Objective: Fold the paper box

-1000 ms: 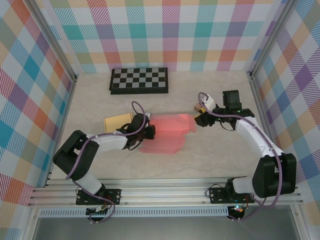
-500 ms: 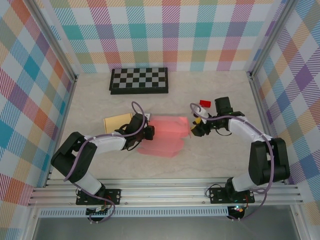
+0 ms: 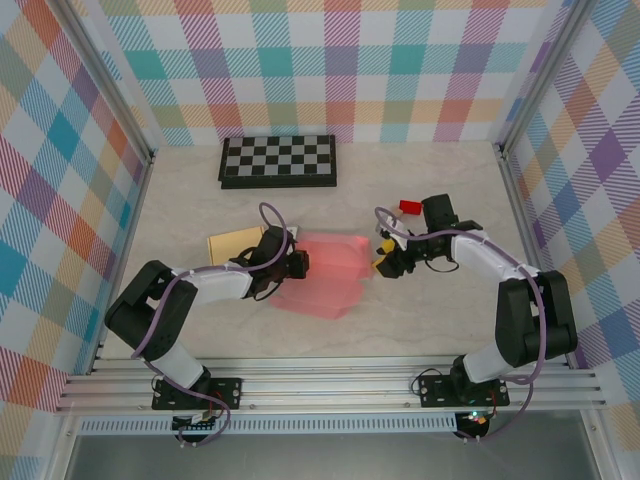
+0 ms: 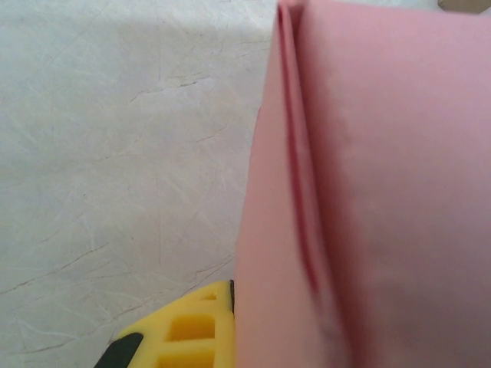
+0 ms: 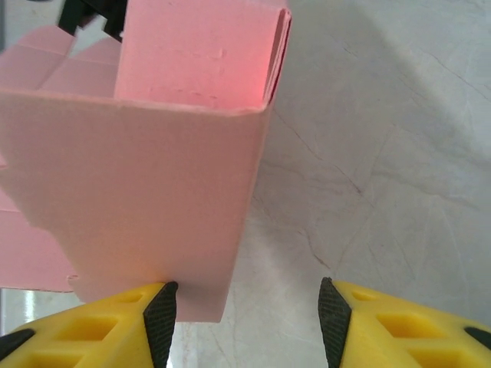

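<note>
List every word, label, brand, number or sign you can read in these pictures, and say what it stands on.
None: no readable word, number, label or brand anywhere.
pink paper box: plain faces, no print.
chessboard: black and white squares, no lettering.
tan card and small red object: too small to show any marking.

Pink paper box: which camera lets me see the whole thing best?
The top external view: the whole pink paper box lies on the table, flaps and all. The left wrist view is so close you see one pink wall with a crease. The right wrist view catches one end of it.
</note>
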